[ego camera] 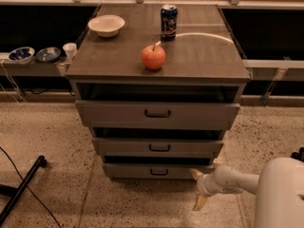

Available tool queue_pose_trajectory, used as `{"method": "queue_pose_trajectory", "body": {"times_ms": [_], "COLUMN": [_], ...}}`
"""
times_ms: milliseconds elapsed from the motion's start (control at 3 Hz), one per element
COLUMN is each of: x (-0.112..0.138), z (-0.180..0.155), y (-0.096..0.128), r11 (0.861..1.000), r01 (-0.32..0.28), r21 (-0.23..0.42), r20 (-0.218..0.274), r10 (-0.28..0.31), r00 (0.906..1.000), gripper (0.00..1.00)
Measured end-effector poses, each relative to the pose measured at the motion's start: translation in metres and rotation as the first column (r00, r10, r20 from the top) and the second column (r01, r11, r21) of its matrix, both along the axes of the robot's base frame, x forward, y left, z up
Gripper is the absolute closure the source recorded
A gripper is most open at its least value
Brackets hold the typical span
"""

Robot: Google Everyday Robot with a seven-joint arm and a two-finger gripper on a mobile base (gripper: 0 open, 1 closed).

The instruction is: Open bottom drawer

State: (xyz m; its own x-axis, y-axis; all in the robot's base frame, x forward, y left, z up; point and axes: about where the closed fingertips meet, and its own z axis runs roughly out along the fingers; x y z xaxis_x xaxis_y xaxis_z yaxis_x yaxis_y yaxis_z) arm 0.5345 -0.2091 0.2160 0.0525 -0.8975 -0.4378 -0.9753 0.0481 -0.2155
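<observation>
Presently my hand (197,189) hangs low, just beside the right end of the flat grey-brown bottom drawer (128,171), its fingers spread apart and well off the small dark bar handle (159,172), positioned, I judge, to reach across and pull.

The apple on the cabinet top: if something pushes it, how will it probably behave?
The apple is round and sits free on the flat cabinet top, so a push would probably roll it. It looks firm, likely not fragile. The claw is low, beside the bottom drawer, far from it.
</observation>
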Motion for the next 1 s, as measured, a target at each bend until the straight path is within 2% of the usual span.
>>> {"method": "queue_pose_trajectory", "body": {"times_ms": [333, 667, 1000], "x": [0.016, 0.041, 0.064], "z": [-0.006, -0.016, -0.034], "y": [0.001, 0.011, 0.02], "r11": [1.0, 1.0, 0.999], "r01": [0.009, 0.013, 0.023], "r21": [-0.009, -0.024, -0.036], "r20": [0.027, 0.043, 0.033], "r10": [-0.009, -0.012, -0.022], "r00": [0.9996, 0.999, 0.9992], "gripper": [0.0, 0.0, 0.0]}}
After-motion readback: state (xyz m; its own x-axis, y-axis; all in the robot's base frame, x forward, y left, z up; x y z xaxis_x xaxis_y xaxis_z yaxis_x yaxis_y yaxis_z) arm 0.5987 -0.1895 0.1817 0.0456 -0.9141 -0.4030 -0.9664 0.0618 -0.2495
